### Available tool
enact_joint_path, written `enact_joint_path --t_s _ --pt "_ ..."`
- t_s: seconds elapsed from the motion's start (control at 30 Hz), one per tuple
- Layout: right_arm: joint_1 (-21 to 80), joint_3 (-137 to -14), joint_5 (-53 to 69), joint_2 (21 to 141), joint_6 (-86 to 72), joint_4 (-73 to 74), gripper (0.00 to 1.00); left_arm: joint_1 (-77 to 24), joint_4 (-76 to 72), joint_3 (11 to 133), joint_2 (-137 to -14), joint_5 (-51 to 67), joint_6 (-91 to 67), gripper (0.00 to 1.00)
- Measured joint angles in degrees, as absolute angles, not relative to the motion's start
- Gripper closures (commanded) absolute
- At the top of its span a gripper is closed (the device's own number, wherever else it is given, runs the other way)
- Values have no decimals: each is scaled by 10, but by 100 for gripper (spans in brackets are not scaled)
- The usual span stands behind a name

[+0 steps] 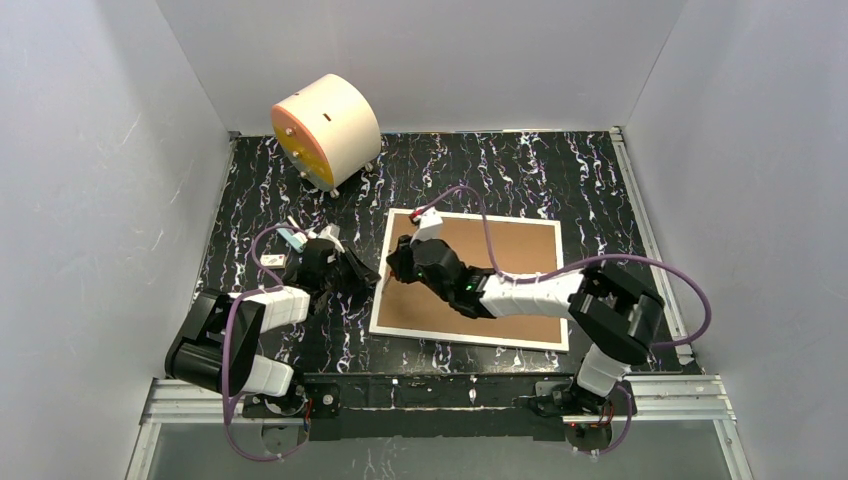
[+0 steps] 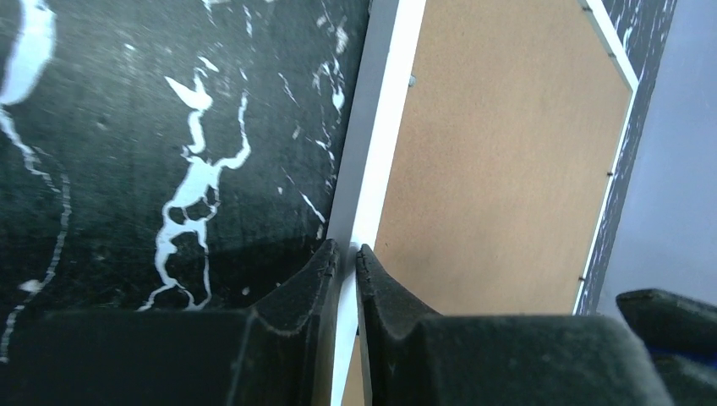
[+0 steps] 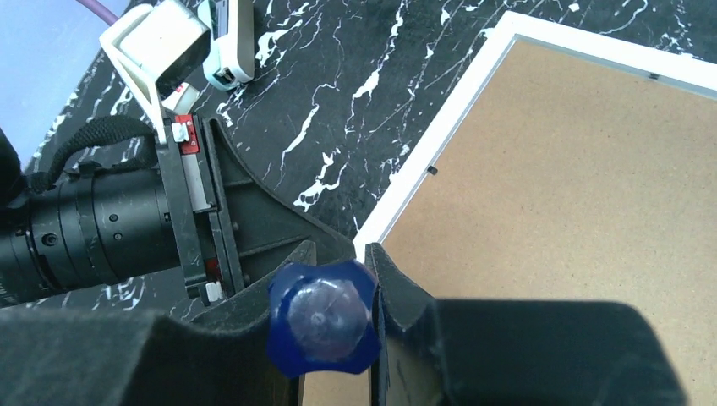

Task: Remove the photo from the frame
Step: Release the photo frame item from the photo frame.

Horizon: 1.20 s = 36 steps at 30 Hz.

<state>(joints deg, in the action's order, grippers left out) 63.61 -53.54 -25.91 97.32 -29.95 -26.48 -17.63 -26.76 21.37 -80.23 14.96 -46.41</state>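
While the frame is lying flat on the black marbled table, its brown back is facing up and the photo is not showing. The left gripper is reaching in at the frame's left edge, about midway along it. Its fingers are pressing almost together, pinching the thin white rim between them. The right gripper is sitting just inside that same left edge, over the brown back and right beside the left gripper. It is squeezing a screwdriver by its blue handle between its fingers. Whether the screwdriver is touching the frame, can't tell. A cream cylinder with an orange face is lying on its side well beyond the frame's far left corner.
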Motion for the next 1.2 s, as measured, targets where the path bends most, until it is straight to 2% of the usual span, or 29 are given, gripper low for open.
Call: enact_joint_path --t_s 0.3,0.53,0.67,0.8,1.2 --pt "531 -439 -171 908 -333 -314 99 -183 -262 216 -802 157 -460 91" --pt "475 -404 -109 912 -357 -388 99 -183 -247 221 -802 166 -447 78" --pt "440 -404 -87 943 -362 -451 99 -185 -237 223 -803 179 -435 69" --pt "418 -403 -68 992 -365 -518 99 -185 -236 234 -810 194 -426 65" --pt "400 -402 -3 1099 -384 -708 99 -185 -241 256 -839 208 -410 66"
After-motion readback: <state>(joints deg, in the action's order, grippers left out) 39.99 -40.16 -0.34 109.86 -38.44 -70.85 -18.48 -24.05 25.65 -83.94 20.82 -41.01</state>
